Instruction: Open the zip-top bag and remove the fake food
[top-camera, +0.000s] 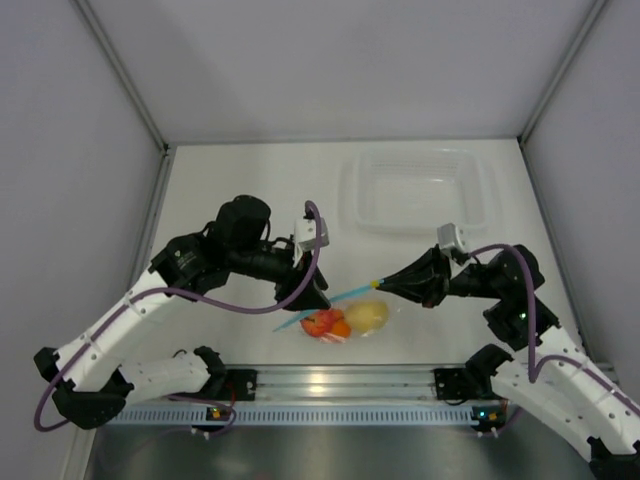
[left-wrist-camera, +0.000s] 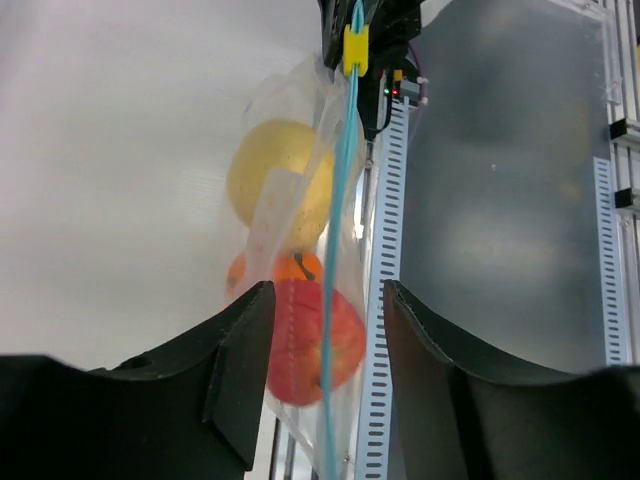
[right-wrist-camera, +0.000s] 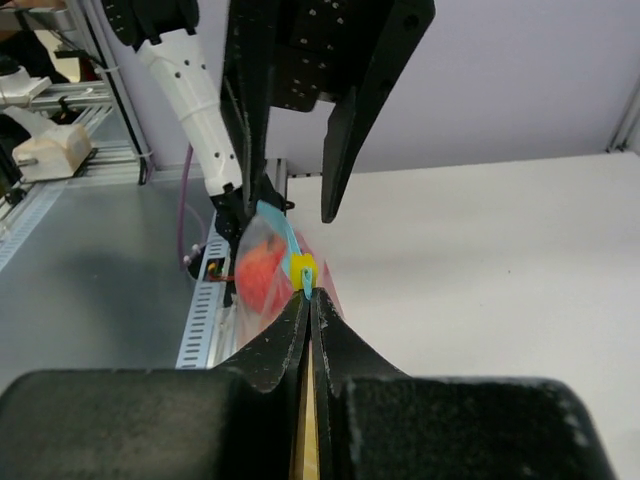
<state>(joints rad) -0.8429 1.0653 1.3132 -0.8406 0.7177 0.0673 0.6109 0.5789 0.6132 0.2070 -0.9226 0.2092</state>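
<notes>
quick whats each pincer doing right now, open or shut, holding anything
left pincer: open, with the zip-top bag between its jaws but not gripped
right pincer: shut on the zip-top bag's blue zip edge

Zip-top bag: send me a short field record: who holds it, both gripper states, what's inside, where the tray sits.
bag: zip-top bag, between the two grippers
right gripper: shut on the blue zip strip, beside the yellow slider
left gripper: open, straddling the bag
contents: fake food inside; red, orange, yellow
zip: cannot tell if opened
tray: behind, apart from the bag
</notes>
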